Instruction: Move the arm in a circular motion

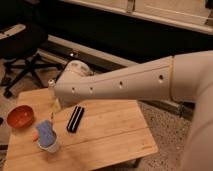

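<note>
Inventory, as I count it:
1. Low wooden table (112, 137), pale planks, lower left to centre of frame.
2. Orange-red bowl (20, 116), on the table's left edge.
3. White cup (49, 145), near the front left corner, with a blue cloth or sponge (45, 131) standing in it.
4. Flat black bar (75, 118), lying mid-table, well apart from the cup.
5. Small clear bottle (54, 100), at the table's back edge, partly hidden.
6. Black office chair (22, 57), upper left.
7. Speckled floor (167, 127), right of the table.
</note>
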